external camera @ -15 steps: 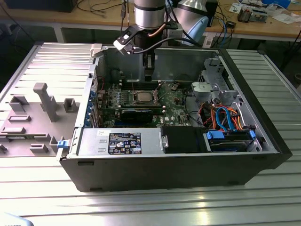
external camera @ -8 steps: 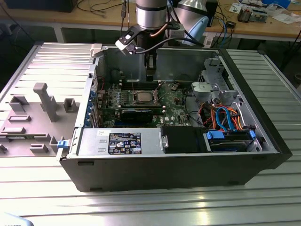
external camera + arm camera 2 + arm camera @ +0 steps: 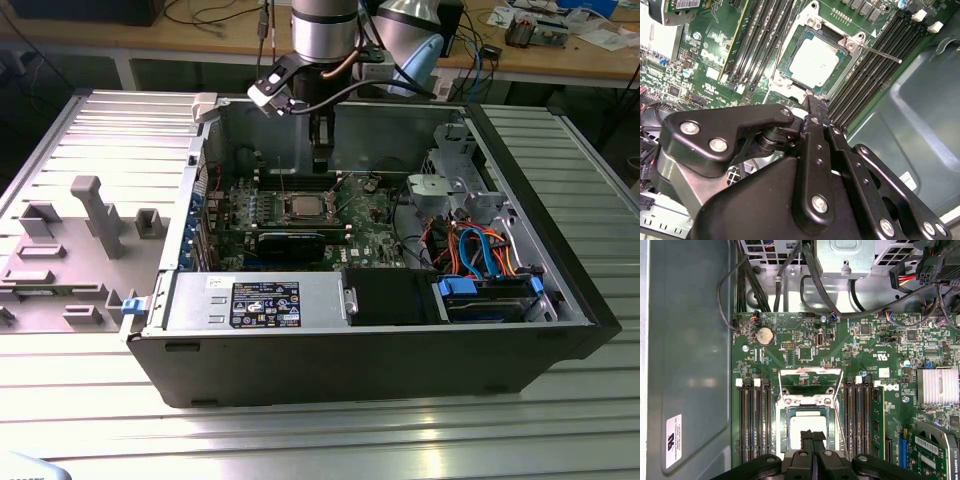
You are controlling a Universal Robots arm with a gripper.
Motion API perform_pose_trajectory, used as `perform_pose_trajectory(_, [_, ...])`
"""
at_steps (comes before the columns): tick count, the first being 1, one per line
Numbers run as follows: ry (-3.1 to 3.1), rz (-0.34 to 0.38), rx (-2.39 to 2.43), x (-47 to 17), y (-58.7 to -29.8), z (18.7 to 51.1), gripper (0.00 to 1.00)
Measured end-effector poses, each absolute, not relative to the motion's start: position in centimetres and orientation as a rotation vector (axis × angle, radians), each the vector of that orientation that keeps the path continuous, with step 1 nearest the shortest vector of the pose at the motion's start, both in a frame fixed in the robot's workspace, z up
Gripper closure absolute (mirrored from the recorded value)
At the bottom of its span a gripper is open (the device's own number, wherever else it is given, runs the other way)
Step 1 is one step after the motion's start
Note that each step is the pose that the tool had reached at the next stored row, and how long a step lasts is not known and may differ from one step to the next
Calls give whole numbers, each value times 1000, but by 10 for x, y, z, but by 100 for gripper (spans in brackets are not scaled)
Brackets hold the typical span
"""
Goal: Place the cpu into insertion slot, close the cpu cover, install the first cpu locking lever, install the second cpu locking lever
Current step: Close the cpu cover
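The cpu (image 3: 806,426) (image 3: 812,62) (image 3: 301,207) lies flat in the insertion slot (image 3: 785,436) (image 3: 788,52) on the green board, its silver top showing. The cpu cover (image 3: 810,382) stands swung open, away from the slot, its window bare. A thin locking lever (image 3: 881,53) (image 3: 838,426) sticks out, unlatched, beside the memory slots. My gripper (image 3: 813,439) (image 3: 813,107) (image 3: 320,166) hangs just above the slot's edge, fingers pressed together with nothing between them.
Long black memory slots (image 3: 754,420) (image 3: 861,415) run along both sides of the socket. A finned heatsink (image 3: 938,386) and an expansion card (image 3: 935,450) sit nearby. Cables (image 3: 470,250) and drive bays fill the case on the exterior view's right. The case wall (image 3: 685,365) is close.
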State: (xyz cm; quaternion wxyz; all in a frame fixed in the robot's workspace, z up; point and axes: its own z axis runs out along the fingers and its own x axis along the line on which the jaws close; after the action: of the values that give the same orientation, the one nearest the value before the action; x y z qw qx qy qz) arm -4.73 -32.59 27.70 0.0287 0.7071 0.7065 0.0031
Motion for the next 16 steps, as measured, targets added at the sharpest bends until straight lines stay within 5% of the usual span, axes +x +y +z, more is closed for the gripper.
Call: perform_pose_trajectory(16, [2180,9,2182,-42,-326,277,89])
